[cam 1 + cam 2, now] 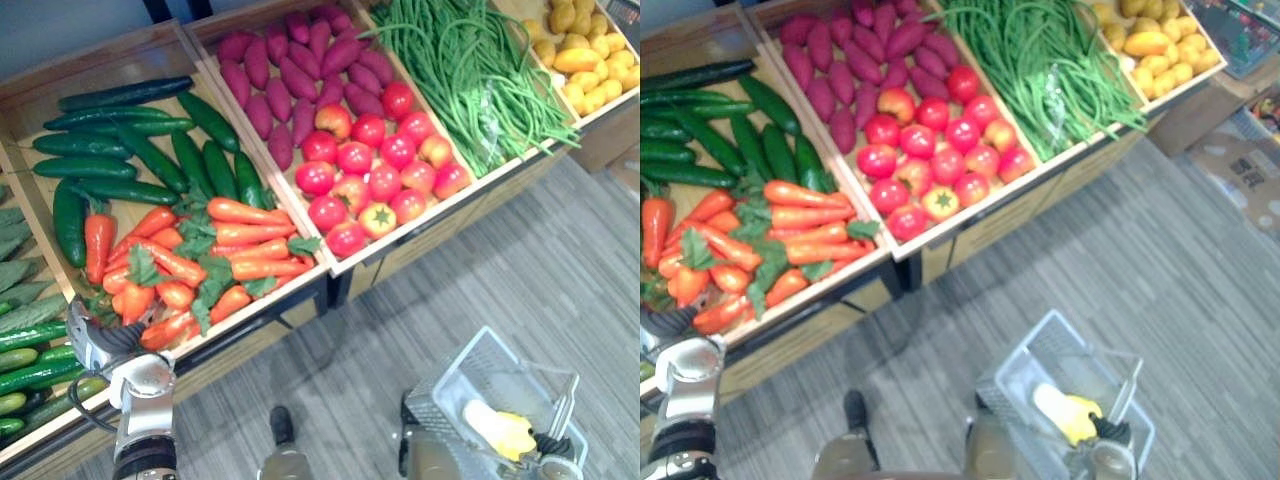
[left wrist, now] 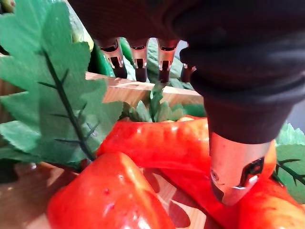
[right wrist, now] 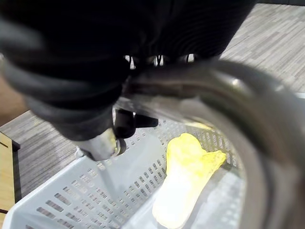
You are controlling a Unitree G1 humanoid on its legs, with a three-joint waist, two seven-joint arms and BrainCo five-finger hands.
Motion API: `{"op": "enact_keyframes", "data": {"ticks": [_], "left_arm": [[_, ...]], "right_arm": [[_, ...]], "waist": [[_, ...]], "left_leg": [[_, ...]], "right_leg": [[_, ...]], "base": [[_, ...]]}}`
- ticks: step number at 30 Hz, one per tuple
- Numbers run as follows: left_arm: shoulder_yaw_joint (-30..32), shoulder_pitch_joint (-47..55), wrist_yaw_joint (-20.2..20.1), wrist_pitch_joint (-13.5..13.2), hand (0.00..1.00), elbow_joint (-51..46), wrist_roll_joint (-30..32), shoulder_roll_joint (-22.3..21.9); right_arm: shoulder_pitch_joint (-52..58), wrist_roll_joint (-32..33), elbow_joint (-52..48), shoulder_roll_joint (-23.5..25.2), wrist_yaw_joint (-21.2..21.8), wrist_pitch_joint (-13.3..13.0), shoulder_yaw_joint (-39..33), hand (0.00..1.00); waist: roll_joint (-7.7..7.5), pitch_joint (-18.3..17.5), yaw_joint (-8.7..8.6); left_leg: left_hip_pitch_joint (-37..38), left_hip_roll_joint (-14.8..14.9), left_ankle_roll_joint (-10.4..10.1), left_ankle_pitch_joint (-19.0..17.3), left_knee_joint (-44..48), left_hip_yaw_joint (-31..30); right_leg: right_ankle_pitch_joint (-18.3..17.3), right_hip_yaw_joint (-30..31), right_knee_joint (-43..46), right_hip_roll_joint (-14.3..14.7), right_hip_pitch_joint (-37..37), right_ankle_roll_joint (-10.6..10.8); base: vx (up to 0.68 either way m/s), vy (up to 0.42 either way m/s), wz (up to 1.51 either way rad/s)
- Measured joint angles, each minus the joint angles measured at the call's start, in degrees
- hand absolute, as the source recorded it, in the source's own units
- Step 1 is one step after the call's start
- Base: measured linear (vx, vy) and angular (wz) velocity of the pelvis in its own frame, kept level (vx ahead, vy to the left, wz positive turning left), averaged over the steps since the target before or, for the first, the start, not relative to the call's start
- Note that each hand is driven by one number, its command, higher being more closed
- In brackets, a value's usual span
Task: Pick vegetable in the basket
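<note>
A grey plank floor (image 1: 520, 260) lies before a wooden stand (image 1: 440, 228) of produce. The right hand (image 3: 97, 143) is curled round the handle (image 3: 214, 90) of a white basket (image 1: 470, 375), where a yellow cabbage (image 3: 183, 181) lies. The left hand (image 1: 92, 345) hangs over the carrots (image 1: 250, 235) with its fingers straight.

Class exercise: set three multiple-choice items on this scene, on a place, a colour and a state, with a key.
1. The left hand is over the: A carrots; B tomatoes; C green beans.
2. The vegetable in the basket is: A red; B pale yellow; C purple.
3. The right hand is: A open; B shut on the basket handle; C shut, empty.
Key: A, carrots lie under its fingers; B, it shows pale yellow in the right wrist view; B, its fingers curl round the handle.
</note>
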Motion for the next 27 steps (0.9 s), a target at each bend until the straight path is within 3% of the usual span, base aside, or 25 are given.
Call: {"op": "enact_keyframes", "data": {"ticks": [2,3,8,12,27], "left_arm": [[-0.51,0.65,-0.09,-0.12,0.00,-0.45,1.42,-0.38],[-0.97,0.86,-0.14,-0.12,1.00,-0.45,1.54,-0.40],[-1.78,1.77,-0.18,-0.42,1.00,-0.53,2.01,-0.37],[-2.58,2.11,-0.94,-0.73,1.00,-0.53,5.94,-0.35],[-7.01,-0.97,-3.95,-1.29,1.00,3.47,6.09,1.22]], "right_arm": [[0.00,0.00,0.55,0.00,-0.21,0.00,0.02,1.00],[0.00,0.00,0.75,-0.01,-0.28,0.00,0.07,1.00],[0.06,-0.02,0.93,-0.05,-0.44,0.01,0.59,1.00],[0.03,-0.04,0.92,-0.08,-0.43,0.01,0.60,1.00],[-0.07,-0.11,0.90,-0.85,-0.42,-0.12,4.35,1.00]], "waist": [[-0.01,0.00,0.02],[0.00,0.00,0.00],[0.00,0.00,0.12],[0.00,0.00,0.28],[-0.13,0.06,-0.19]], "left_leg": [[0.05,0.02,-0.04,-0.06,0.19,0.02],[0.16,0.02,-0.09,-0.10,0.22,0.13],[0.47,0.00,-0.21,-0.44,0.58,0.92],[0.40,0.00,-0.23,-0.45,0.57,1.14],[0.39,-0.12,-0.23,-0.45,0.71,1.48]], "right_leg": [[0.00,0.13,0.15,0.00,-0.02,0.00],[0.00,0.29,0.15,0.01,-0.02,0.00],[0.17,1.26,0.00,0.03,-0.15,0.05],[0.56,1.44,-0.70,0.10,-0.13,0.16],[1.62,1.90,-1.51,0.12,-0.17,-0.01]], "base": [[-0.02,-0.003,-0.02],[-0.03,-0.007,-0.05],[-0.03,-0.003,-0.08],[0.00,-0.004,-0.04],[0.00,0.000,-0.01]]}}
